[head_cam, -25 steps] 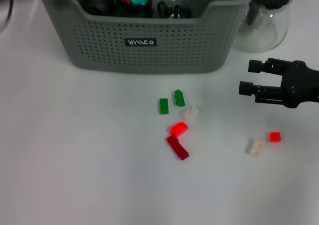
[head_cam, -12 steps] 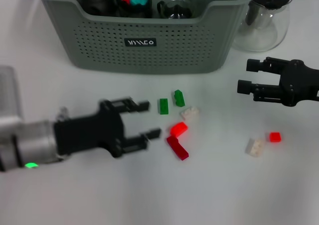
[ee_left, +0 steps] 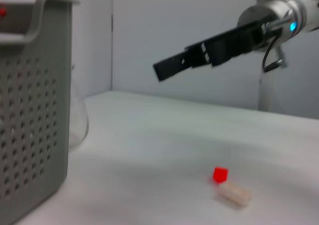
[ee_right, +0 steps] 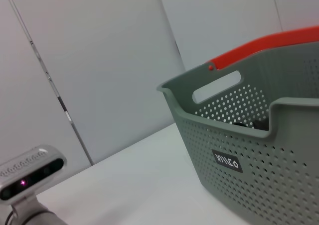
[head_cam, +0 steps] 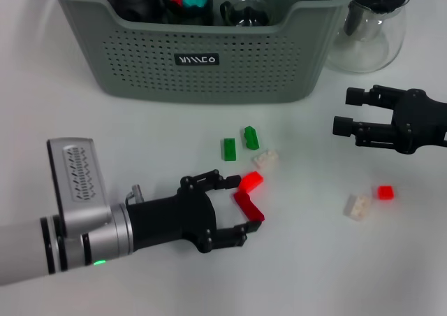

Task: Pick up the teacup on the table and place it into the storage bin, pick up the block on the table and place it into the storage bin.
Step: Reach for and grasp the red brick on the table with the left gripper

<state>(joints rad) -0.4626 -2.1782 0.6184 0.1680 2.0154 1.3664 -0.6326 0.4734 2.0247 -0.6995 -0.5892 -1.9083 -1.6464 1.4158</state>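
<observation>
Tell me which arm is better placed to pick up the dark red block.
Left. The left gripper is open with its fingers on either side of the dark red block; the right gripper hovers apart, near the pitcher.

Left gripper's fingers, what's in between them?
In the head view, the open left gripper has the dark red block between its fingers, with the bright red block by the upper fingertip.

Blocks point(head_cam: 248, 205) lie before the storage bin point(head_cam: 202, 57), pitcher point(head_cam: 370, 29) to its right

a bare test room or lab: a plain white table point(head_cam: 105, 134) against blank pale wall panels point(ee_right: 99, 60), with only toy blocks point(head_cam: 249, 205), a plastic basket point(head_cam: 209, 57) and a glass pitcher set out.
</observation>
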